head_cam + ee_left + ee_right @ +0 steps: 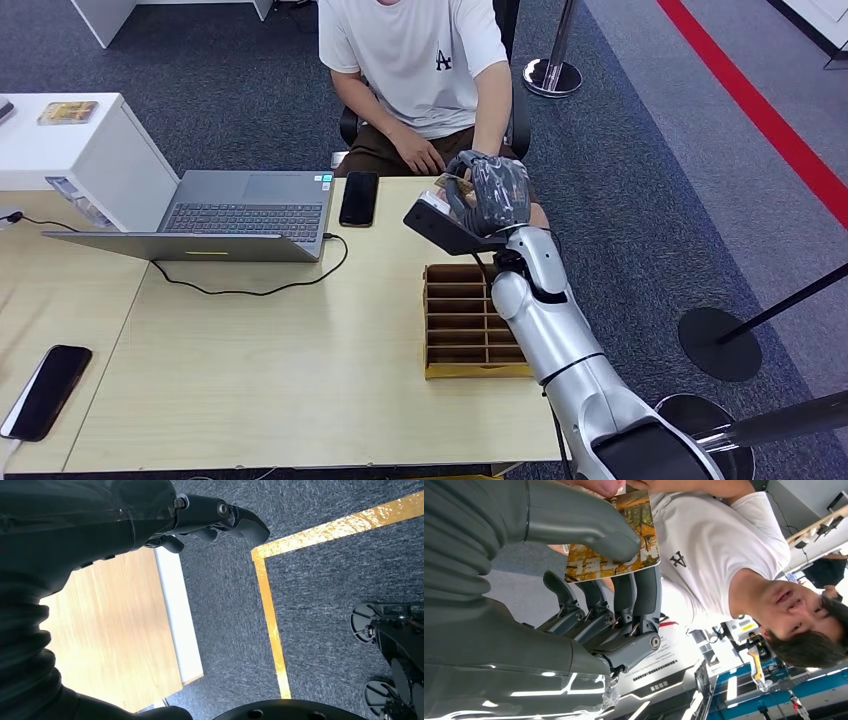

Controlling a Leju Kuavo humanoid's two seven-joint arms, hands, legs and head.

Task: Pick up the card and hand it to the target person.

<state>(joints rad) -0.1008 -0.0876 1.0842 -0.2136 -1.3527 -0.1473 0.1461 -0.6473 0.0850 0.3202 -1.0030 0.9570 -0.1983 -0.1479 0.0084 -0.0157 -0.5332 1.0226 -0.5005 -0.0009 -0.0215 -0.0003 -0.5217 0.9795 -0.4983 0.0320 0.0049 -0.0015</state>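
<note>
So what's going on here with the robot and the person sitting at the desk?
The robot's right hand holds a card pinched between thumb and fingers, stretched out over the far edge of the table toward the seated person. The person's hand is on the card's far end, so the handover looks under way. The left hand hangs by the floor, holding nothing.

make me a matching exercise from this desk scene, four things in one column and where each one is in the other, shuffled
Things:
1. card
2. laptop
3. wooden slotted tray
4. phone with dark screen

Places:
A. open on the desk, in front of the white box
B. near the desk's left front edge
C. pinched in the right hand, held out toward the seated person
D. on the desk beside the right forearm

Pairs: 1-C, 2-A, 3-D, 4-B
</note>
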